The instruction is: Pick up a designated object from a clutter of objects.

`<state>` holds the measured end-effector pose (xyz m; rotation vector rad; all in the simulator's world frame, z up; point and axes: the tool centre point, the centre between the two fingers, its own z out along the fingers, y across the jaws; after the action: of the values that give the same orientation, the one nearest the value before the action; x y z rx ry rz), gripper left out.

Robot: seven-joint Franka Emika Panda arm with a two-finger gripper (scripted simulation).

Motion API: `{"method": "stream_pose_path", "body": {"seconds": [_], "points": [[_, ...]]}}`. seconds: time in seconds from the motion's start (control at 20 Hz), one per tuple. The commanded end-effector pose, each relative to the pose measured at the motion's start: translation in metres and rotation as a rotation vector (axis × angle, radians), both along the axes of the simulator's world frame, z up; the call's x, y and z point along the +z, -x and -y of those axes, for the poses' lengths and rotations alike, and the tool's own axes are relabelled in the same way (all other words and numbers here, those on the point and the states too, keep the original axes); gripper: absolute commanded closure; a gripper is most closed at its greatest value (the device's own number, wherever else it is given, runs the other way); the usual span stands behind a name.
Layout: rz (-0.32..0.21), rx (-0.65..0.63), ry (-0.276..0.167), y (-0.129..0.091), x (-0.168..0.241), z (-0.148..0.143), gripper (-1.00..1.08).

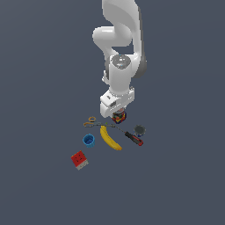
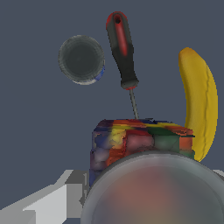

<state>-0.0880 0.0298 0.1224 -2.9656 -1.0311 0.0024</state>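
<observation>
1. Your gripper (image 1: pixel 117 113) sits right over the multicoloured cube (image 1: pixel 118 117), which lies on the surface (image 1: pixel 44 88) at the far edge of the clutter, just beyond the banana (image 1: pixel 110 138).
2. You cannot tell from either view whether the gripper is open or clamped on the cube: the exterior view hides the fingertips behind the hand, and the wrist view shows only a pale finger (image 2: pixel 48 203) beside the cube, with a blurred round shape filling the foreground.
3. In the wrist view the cube (image 2: pixel 140 140) is flanked closely: the screwdriver (image 2: pixel 123 52) points its shaft toward the cube's far face, and the banana (image 2: pixel 199 105) runs alongside it.
4. Watch for a finger landing on the banana or the screwdriver tip; either could block the closing or tilt the cube out of a square grip.
5. The dark round cup (image 2: pixel 82 59) stands well apart and looks no threat.
6. The blue cup (image 1: pixel 88 140), the plain red cube (image 1: pixel 79 159) and the scissors (image 1: pixel 91 121) lie clear of the arm.
7. If the grip is shallow, lifting may let the cube slip back into the clutter.
</observation>
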Motion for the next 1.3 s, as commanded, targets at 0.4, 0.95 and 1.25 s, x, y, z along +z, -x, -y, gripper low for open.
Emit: {"method": "stream_pose_path", "body": {"seconds": [0.4,0.95,1.25], "points": [[0.003,0.001,-0.002,-0.019,0.092,0.028,1.08],[0.003,0.000,-0.001,-0.042,0.195,0.061,1.08],[0.002,0.000,0.000,-0.056,0.250,0.079,1.08]]}}
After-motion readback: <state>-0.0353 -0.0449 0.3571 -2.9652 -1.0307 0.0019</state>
